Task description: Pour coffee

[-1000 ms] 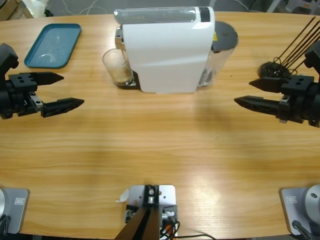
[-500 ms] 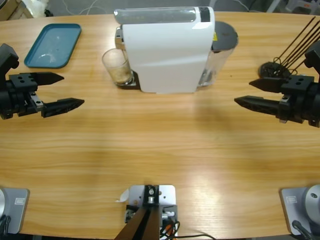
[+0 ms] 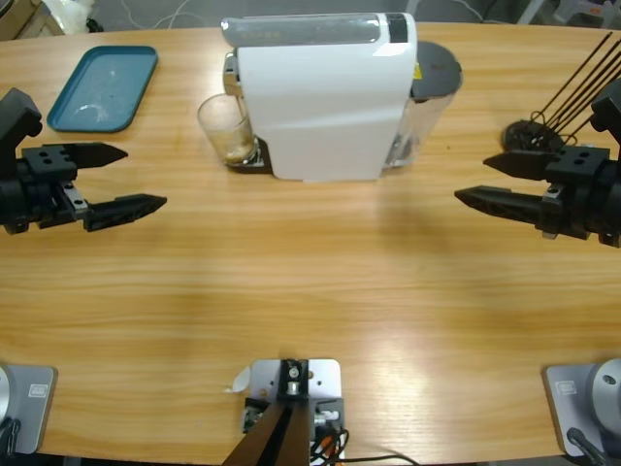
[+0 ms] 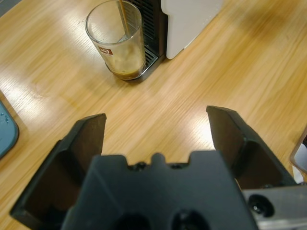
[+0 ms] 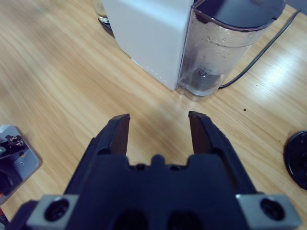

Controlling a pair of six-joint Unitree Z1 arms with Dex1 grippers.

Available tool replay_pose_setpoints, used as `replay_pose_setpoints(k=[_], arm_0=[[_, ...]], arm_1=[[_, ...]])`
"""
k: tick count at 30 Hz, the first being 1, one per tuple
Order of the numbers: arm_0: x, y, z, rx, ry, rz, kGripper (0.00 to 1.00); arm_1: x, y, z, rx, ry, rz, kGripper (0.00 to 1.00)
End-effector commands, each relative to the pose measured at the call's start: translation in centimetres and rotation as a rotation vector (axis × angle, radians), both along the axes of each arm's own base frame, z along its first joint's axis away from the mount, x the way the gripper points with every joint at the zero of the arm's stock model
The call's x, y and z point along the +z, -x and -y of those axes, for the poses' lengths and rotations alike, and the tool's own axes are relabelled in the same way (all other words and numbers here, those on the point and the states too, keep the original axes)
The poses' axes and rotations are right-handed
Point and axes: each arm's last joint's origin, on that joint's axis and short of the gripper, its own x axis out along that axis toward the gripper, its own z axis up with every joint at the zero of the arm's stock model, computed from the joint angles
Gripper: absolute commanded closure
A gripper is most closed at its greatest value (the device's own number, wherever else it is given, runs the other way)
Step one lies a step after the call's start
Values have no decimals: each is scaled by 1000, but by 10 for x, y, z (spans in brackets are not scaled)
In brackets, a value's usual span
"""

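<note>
While your left gripper (image 4: 156,132) hangs released and empty, the glass (image 4: 117,40) stands ahead of its jaws, against the white machine (image 3: 325,97), holding shallow amber coffee (image 4: 125,62), possibly frothy. Your right gripper (image 5: 158,127) gapes toward the water tank (image 5: 225,45).

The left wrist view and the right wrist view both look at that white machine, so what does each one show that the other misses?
Only the left wrist view shows the left gripper, jaws open, the whole clear glass on the machine's drip tray with a thin stream falling into a little pale coffee, and a teal tray's corner. Only the right wrist view shows the right gripper, jaws open, the clear water tank behind the machine, and a black cord. Both share the white machine and the wooden table.
</note>
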Motion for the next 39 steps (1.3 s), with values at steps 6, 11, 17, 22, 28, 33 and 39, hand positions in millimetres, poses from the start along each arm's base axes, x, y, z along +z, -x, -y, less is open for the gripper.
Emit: replay_pose_setpoints(k=[6, 11, 17, 22, 28, 33, 39], arm_0=[[-16, 3, 2, -25, -33, -47, 92], [-16, 3, 2, -25, -35, -49, 92], [-16, 2, 3, -25, -37, -52, 92], [-17, 0, 4, -25, -37, -52, 92], [-22, -10, 10, -18, -25, -51, 87], [-30, -35, 7, 40, 24, -81, 4], [-45, -64, 20, 13, 82, -86, 13]], arm_1=[[-12, 2, 1, -3, 24, -32, 464], [-12, 2, 1, -3, 24, -32, 464], [-13, 2, 0, -4, 25, -35, 464], [-13, 2, 0, -4, 25, -35, 463], [-13, 2, 0, 4, 20, -39, 464], [-13, 2, -1, 6, 19, -40, 460], [-13, 0, -2, 8, 22, -45, 460]])
